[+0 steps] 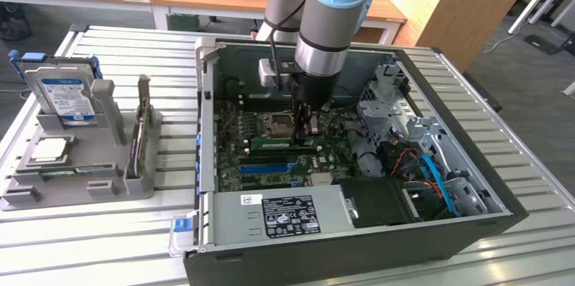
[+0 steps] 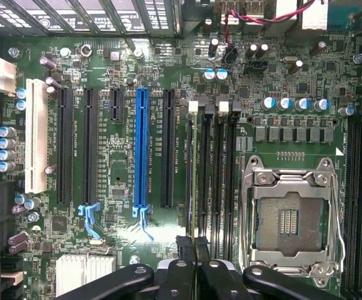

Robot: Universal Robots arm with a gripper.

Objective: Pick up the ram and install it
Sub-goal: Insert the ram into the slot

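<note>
Gripper point(image 1: 306, 131) is down inside the open PC case point(image 1: 467, 232), fingers pressed together right at one end of the ram point(image 1: 279, 143). Can't tell if it's actually pinching it. The green stick stands on edge in a memory slot just beside the empty CPU socket point(image 1: 281, 123). In the wrist view the ram point(image 2: 193, 175) is edge-on, running into the gripper point(image 2: 195, 247), with a blue slot point(image 2: 141, 150) nearby. The power supply sticker point(image 1: 287, 215) and the blue-labelled hard drive point(image 1: 64, 94), on the exterior view's left, have print too small to read.
</note>
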